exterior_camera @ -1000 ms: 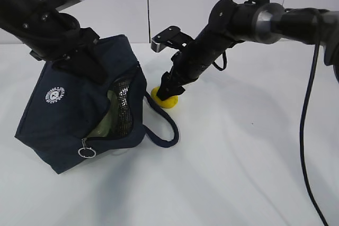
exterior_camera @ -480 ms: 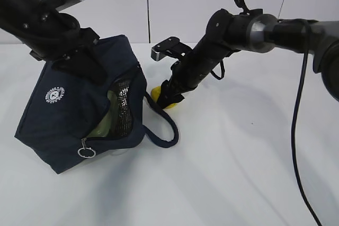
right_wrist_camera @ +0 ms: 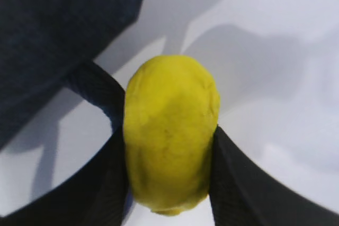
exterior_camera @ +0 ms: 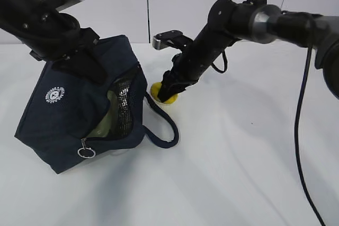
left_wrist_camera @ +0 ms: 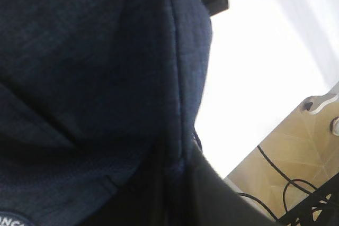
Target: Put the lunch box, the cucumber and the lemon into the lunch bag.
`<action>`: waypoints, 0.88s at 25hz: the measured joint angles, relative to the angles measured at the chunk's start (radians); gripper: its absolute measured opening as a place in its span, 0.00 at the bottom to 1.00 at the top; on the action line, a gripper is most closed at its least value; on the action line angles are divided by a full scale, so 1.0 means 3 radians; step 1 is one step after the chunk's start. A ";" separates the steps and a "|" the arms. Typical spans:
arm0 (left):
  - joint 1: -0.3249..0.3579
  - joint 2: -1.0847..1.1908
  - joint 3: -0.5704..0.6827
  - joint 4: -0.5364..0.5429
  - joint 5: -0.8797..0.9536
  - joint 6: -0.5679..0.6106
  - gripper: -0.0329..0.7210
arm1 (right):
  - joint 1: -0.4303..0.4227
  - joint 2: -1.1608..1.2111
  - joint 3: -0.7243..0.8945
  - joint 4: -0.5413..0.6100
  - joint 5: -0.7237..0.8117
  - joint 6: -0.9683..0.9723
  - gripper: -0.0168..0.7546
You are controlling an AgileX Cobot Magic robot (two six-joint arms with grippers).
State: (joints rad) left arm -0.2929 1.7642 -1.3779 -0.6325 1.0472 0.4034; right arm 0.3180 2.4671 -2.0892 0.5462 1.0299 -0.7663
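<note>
1. Now I am gripping the lemon [right_wrist_camera: 170,136] with my right gripper [exterior_camera: 170,89]; in the right wrist view both black fingers [right_wrist_camera: 238,183] are pressing against its two sides, so it is clenched on the fruit.
2. The lemon is sitting low, at the white table [exterior_camera: 238,173] or just above it; I cannot tell if it is touching. It is just beside the handle loop [exterior_camera: 161,130] of the lunch bag [exterior_camera: 63,130] and outside the bag's mouth.
3. My left gripper [exterior_camera: 74,56] is lying against the top flap of the lunch bag, by the edge of the open mouth, and the bag is standing tilted with its open side toward the lemon. The left wrist view is showing almost only navy fabric [left_wrist_camera: 95,78], so I cannot tell if the left jaws are closed on the cloth or only resting there.
4. Inside the open mouth I am seeing the silver lining [exterior_camera: 123,107] and something pale green [exterior_camera: 106,120], probably the lid of the lunch box. The cucumber is not showing anywhere; I am judging it may be inside, but I cannot confirm.
5. So I am judging the task as mostly done: the lemon is the last piece, and it is not yet in the bag.
6. About writing: the bag is carrying a small round white logo [exterior_camera: 54,95], with lettering too small to read. At the bottom edge of the left wrist view a few white letters [left_wrist_camera: 13,219] are appearing, cut off and not legible.
7. A metal ring pull [exterior_camera: 86,152] is hanging at the zipper end near the bag's lower front.
</note>
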 joint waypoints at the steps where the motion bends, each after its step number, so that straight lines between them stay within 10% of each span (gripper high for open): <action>1: 0.0000 0.0000 0.0000 0.0000 0.0000 0.0000 0.06 | -0.0033 0.0000 -0.0089 0.0000 0.0118 0.0132 0.43; 10: 0.0000 0.0000 0.0000 0.0000 0.0000 0.0000 0.06 | -0.0409 0.0000 -0.0463 0.0462 0.0605 0.0671 0.43; 22: 0.0012 0.0000 0.0000 -0.0013 -0.0185 0.0000 0.06 | -0.0245 0.0000 -0.0463 0.1071 0.0613 0.0703 0.43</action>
State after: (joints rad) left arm -0.2892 1.7642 -1.3779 -0.6365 0.9916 0.4034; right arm 0.2446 2.4671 -2.2280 0.8673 1.2139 -0.5553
